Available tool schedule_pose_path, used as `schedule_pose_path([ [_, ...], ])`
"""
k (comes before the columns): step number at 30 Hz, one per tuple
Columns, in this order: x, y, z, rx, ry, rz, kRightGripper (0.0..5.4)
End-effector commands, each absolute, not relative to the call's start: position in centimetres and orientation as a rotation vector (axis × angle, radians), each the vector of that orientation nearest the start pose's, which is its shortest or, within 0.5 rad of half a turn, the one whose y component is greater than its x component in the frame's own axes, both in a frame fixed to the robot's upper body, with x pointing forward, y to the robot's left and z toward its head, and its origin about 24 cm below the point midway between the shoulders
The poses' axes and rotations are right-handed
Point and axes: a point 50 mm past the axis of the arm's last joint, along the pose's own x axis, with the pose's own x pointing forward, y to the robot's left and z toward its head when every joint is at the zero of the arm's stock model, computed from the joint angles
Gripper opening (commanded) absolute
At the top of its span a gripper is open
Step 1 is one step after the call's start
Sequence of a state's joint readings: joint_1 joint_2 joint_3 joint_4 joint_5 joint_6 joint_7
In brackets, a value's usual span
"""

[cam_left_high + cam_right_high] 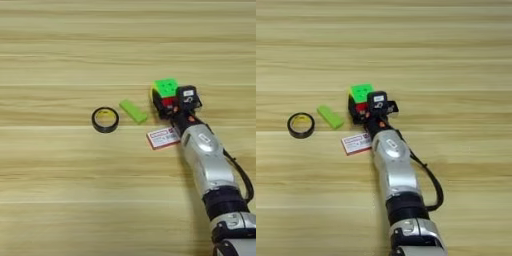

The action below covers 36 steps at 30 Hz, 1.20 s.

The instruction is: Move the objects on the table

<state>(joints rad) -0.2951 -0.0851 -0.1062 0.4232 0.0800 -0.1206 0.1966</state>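
Legible text: none. Flat red-and-white card box point(163, 138) on light wood-grain bench point(60, 190): printed lines present on white panel, too small to read. Small black block with white markings point(188, 97): white marks visible on top face, characters not resolvable. Silver forearm housing point(390, 146): small dark mark, unreadable.

Tape ring point(105, 119), green bar point(133, 111), cube point(166, 90), card box point(162, 138)
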Motion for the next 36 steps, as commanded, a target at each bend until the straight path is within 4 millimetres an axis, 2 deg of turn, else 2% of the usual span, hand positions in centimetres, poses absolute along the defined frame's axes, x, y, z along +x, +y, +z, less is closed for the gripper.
schedule_pose_path([
  [1, 32.1, -17.9, 8.7, -0.006, -0.195, 0.084, 3.33],
  [7, 31.8, -21.9, 9.9, -0.003, -0.223, -0.097, 3.32],
  [16, 32.0, -25.6, 8.9, -0.091, -0.143, -0.324, 3.32],
  [26, 32.7, -26.6, 6.9, -0.102, -0.040, -0.335, 3.32],
  [36, 33.0, -26.7, 6.4, -0.095, -0.022, -0.320, 3.32],
])
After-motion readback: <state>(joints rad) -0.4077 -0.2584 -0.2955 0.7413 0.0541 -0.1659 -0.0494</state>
